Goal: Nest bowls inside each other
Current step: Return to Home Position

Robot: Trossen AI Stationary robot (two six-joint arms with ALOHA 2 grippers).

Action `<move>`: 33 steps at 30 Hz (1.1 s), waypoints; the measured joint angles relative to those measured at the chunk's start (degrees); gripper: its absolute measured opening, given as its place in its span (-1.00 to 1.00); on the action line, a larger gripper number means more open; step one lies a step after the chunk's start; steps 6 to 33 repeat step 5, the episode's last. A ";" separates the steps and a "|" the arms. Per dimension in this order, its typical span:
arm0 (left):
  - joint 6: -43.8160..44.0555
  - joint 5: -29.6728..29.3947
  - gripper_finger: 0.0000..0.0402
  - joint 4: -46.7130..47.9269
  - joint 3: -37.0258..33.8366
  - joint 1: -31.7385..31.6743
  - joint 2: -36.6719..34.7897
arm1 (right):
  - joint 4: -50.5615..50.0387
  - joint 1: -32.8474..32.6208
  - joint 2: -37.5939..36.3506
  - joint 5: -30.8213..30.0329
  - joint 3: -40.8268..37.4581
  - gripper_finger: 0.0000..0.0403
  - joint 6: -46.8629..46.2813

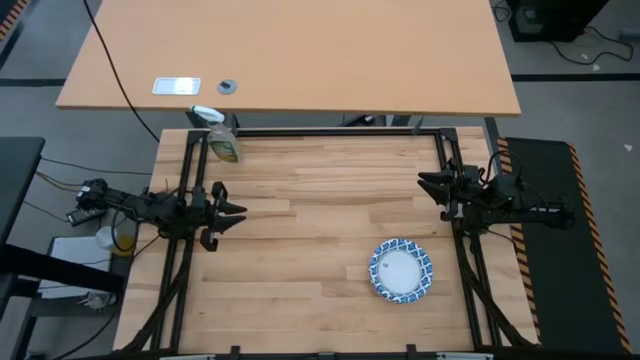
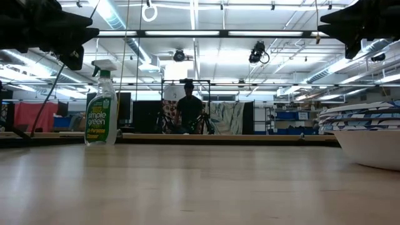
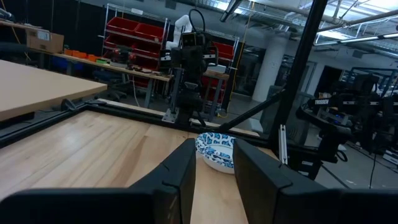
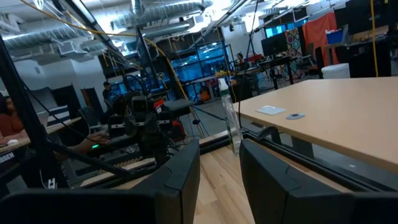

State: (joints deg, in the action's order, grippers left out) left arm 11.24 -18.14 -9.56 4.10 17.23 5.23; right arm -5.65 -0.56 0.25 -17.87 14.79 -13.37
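The bowls [image 1: 401, 270], white with blue-patterned rims, stand nested in one stack on the wooden table, near its right front corner. The low view shows several rims one above another [image 2: 359, 119], the lowest bowl resting on the table. My left gripper [image 1: 240, 212] hovers open at the table's left edge, pointing level toward the right. My right gripper [image 1: 422, 182] hovers open at the right edge, pointing left, farther back than the stack. Neither has anything between its fingers. In the left wrist view the stack [image 3: 211, 142] shows far beyond the fingers.
A green-and-white spray bottle [image 1: 222, 140] stands upright at the table's far left corner. Black frame rails [image 1: 330, 131] run along the far edge and both sides. A second tan table [image 1: 300, 50] lies behind. A person [image 2: 189, 109] sits in the room beyond.
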 joint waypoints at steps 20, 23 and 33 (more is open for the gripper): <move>-0.01 -0.01 -0.45 0.00 0.00 -0.01 0.00 | -0.02 0.00 0.00 0.00 0.00 -0.39 0.00; -0.01 -0.01 -0.45 0.00 0.00 -0.01 0.00 | -0.02 0.00 0.00 0.00 0.00 -0.39 0.00; -0.01 -0.01 -0.45 0.00 0.00 -0.01 0.00 | -0.02 0.00 0.00 0.00 0.00 -0.39 0.00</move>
